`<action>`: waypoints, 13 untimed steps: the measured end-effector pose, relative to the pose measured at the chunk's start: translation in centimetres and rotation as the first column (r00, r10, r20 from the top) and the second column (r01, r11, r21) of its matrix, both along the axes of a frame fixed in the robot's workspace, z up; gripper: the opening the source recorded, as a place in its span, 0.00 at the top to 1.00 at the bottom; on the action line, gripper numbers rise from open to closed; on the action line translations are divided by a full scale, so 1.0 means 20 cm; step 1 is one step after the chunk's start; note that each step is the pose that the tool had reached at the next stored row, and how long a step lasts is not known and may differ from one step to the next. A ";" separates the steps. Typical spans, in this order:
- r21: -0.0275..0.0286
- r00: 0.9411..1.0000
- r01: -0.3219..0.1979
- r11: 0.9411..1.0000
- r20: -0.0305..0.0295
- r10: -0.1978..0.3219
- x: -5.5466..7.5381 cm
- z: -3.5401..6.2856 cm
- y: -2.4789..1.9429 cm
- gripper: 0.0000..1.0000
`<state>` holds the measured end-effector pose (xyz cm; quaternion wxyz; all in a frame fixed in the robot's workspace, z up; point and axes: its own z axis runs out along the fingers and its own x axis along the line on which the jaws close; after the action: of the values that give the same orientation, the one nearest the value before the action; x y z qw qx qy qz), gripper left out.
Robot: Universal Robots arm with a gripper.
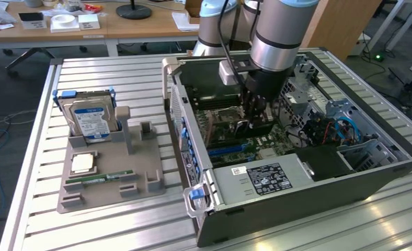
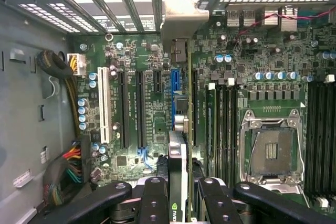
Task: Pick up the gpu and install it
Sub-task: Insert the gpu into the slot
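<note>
My gripper [image 1: 257, 114] reaches down into the open computer case [image 1: 373, 172], shut on the gpu [image 1: 253, 128], a dark card held on edge just above the motherboard. In the wrist view the gpu [image 2: 177, 153] runs edge-on between my two black fingers [image 2: 153, 198] and away across the board. It lines up with the blue expansion slot [image 2: 175, 85]. Its metal bracket [image 2: 181, 22] sits at the case's rear slot openings. I cannot tell whether the card's edge is seated in the slot.
Black and white expansion slots [image 2: 123, 108] lie beside the blue one, and the empty CPU socket [image 2: 270, 150] on the other side. A power supply [image 1: 262, 178] fills the case's near corner. Outside, a grey holder [image 1: 112, 183] carries a hard drive [image 1: 91, 121] and a memory stick [image 1: 98, 179].
</note>
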<state>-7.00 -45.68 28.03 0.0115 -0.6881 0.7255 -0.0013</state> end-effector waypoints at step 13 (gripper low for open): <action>0.000 1.000 -0.012 1.000 0.000 0.012 -0.04 -0.042 -0.001 0.73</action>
<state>-7.75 -45.71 27.18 0.0116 -0.6923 0.7215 -0.0012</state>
